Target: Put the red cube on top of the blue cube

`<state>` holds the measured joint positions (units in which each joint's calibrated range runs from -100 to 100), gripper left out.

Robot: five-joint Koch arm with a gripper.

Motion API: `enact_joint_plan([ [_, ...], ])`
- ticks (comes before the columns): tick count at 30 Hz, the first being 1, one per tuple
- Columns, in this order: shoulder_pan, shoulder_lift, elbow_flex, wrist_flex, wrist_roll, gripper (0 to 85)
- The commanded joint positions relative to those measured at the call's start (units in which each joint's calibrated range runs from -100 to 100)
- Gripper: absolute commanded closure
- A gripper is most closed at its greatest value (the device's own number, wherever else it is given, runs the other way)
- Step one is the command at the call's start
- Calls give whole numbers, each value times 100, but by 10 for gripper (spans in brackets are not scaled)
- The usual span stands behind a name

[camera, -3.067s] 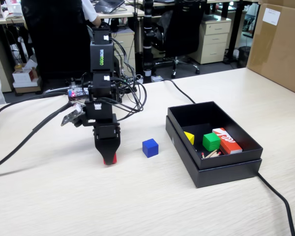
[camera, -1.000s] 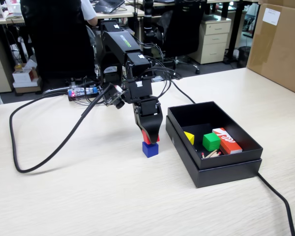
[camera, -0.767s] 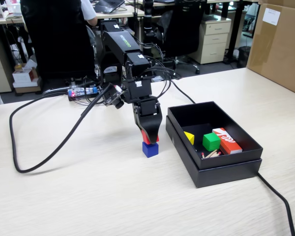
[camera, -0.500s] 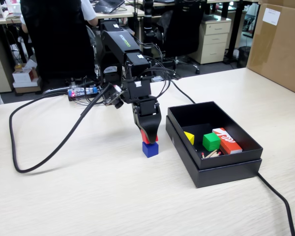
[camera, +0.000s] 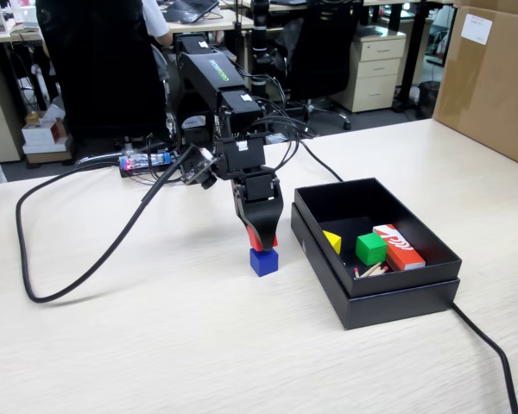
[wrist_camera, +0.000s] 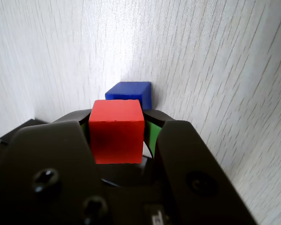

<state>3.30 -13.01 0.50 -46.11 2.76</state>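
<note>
Claw point(wrist_camera: 117, 123) grips unmarked red cube point(wrist_camera: 116, 131) above blue cube point(wrist_camera: 130, 92).

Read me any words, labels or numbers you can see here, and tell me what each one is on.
Green lettering on the arm's upper link: too small to read.
White lettering on the red-orange box in the black tray: unreadable.
White label on the cardboard box: blurred.
The wrist view shows no text.
</note>
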Motion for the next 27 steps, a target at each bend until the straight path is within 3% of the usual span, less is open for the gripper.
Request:
enact_joint_plan([
  [1,0,-311,213,80,-5,819],
  [27,-15,10,222,123,-5,818],
])
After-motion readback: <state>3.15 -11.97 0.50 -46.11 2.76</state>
